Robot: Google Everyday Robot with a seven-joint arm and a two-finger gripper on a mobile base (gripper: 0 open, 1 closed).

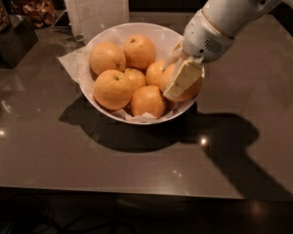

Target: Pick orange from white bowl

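Orange: the orange (194, 89) lies at about 3 o'clock inside the white bowl (136, 29), against the rim there. It is partly covered by the hand, so only its edges show.
Why it lies so: the fruits are heaped and lean on one another. This one rests on the wall of the bowl and on its neighbour (155, 72) at 9 o'clock, so it probably cannot roll away.
Other oranges: a large one (112, 89) at 8 o'clock, one (147, 100) at 6 o'clock, two (107, 57) (139, 50) from 10 to 12 o'clock, and a small one (134, 77) in the middle.
Paper: crinkled white paper (71, 62) lines the bowl and sticks out over the rim at 9 o'clock. I judge that it cushions the fruit.
Bowl: it stands on the dark counter (136, 165), in the far half, with a paper card (95, 4) just behind it at 11 o'clock.
Hand: the hand (180, 82) is low at the 3 o'clock side of the bowl, its cream part lying across the front of the orange. Whether it is spread or pinching the fruit, I cannot tell.
Arm pose: the white arm (224, 13) comes in from 1 o'clock and slopes down toward 7 o'clock, with the wrist just above the rim.
Why this pose: I judge that the outer fruit is the easiest to reach without pushing the heap.
Risk: lifting may disturb the neighbours that lean on it.
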